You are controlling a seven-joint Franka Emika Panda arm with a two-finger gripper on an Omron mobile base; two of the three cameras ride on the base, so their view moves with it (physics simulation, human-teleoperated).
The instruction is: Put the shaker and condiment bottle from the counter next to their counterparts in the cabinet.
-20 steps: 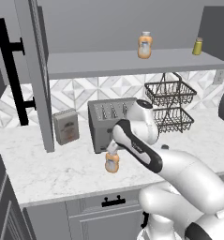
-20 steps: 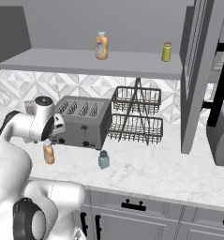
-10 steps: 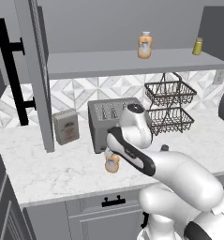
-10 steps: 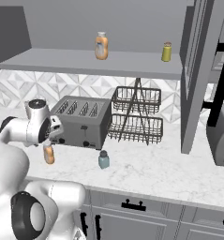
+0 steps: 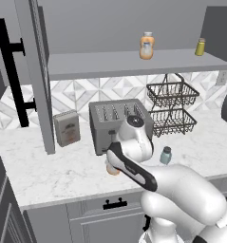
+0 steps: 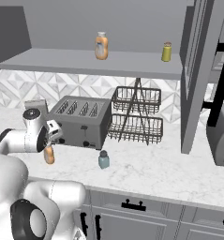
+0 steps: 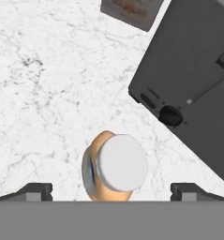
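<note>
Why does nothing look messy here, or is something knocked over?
Nothing stands out. The orange bottle stands upright on the counter between the open jaws, the little blue shaker stands beside the toaster, and the bottle and yellow shaker on the shelf are upright too. No spills.

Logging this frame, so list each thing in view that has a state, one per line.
end effector: open, fingertips either side of the condiment bottle, above it.
condiment bottle: upright on the counter, capped, not gripped.
shaker: upright on the counter, capped, untouched.
counterparts, orange bottle and yellow-olive shaker: upright on the cabinet shelf.
cabinet door: open.
toaster: slots empty.
wire baskets: empty.
</note>
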